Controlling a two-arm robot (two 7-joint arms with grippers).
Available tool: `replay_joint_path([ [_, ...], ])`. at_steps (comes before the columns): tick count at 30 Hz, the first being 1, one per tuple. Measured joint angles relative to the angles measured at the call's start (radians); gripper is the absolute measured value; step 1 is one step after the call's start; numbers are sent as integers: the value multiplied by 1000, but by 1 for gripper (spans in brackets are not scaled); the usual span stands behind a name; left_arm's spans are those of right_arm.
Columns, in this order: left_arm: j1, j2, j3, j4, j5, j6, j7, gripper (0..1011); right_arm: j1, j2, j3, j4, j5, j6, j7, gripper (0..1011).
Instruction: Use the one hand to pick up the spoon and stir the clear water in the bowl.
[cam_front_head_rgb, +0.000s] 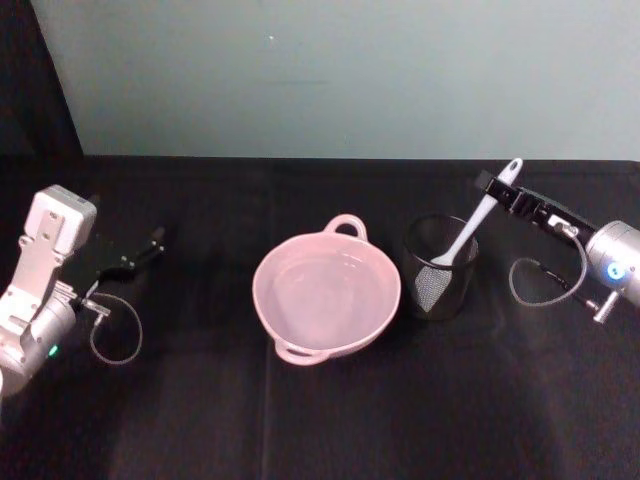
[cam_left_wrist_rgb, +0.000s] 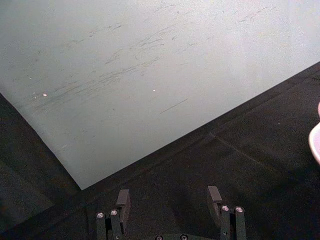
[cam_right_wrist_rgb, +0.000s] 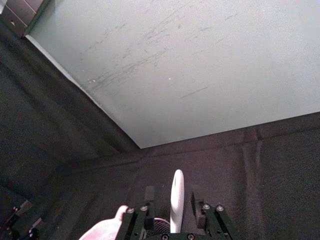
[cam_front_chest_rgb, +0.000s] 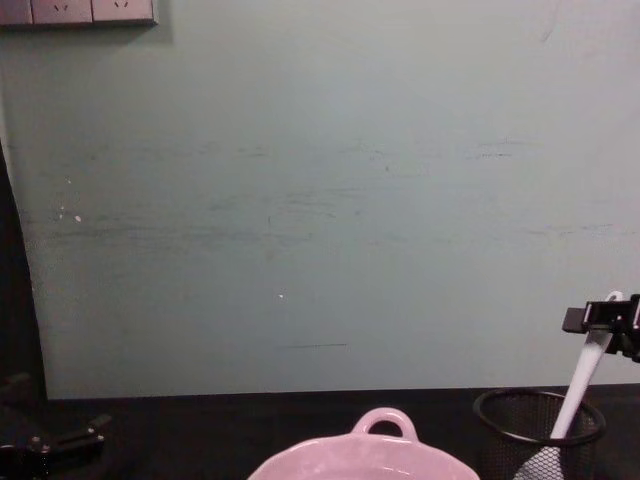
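Now the right gripper (cam_front_head_rgb: 500, 192) sits far right, fingers parted either side of the spoon (cam_front_head_rgb: 462, 243) near its handle tip — flanking it, not yet pinching. From there the spoon slants down, leftward and nearer, its head in the black mesh cup (cam_front_head_rgb: 455, 295), the pink bowl (cam_front_head_rgb: 262, 285) just left of that. Well off to the left the left gripper (cam_front_head_rgb: 150, 245) idles, fingers also apart — clearly the farther arm

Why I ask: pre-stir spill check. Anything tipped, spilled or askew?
Nothing stands out. The bowl sits level, nothing spilled; the spoon leans in the mesh cup, handle between the jaws of the right gripper. Left gripper parked at left.
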Motion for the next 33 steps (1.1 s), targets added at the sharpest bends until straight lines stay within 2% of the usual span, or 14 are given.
replay_joint_path([
  [1,0,0,0,0,0,0,0,1011,0,0,0,0,0,0,0,419],
  [11,0,0,0,0,0,0,0,1011,0,0,0,0,1,1,0,125],
  [20,0,0,0,0,0,0,0,1011,0,0,0,0,1,1,0,120],
  [24,0,0,0,0,0,0,0,1011,-18,34,-10,-58,-32,-38,-2,120],
  [27,0,0,0,0,0,0,0,1011,-37,72,-11,-132,-72,-63,-18,120],
  [33,0,0,0,0,0,0,0,1011,-61,123,6,-239,-101,-54,-48,120],
])
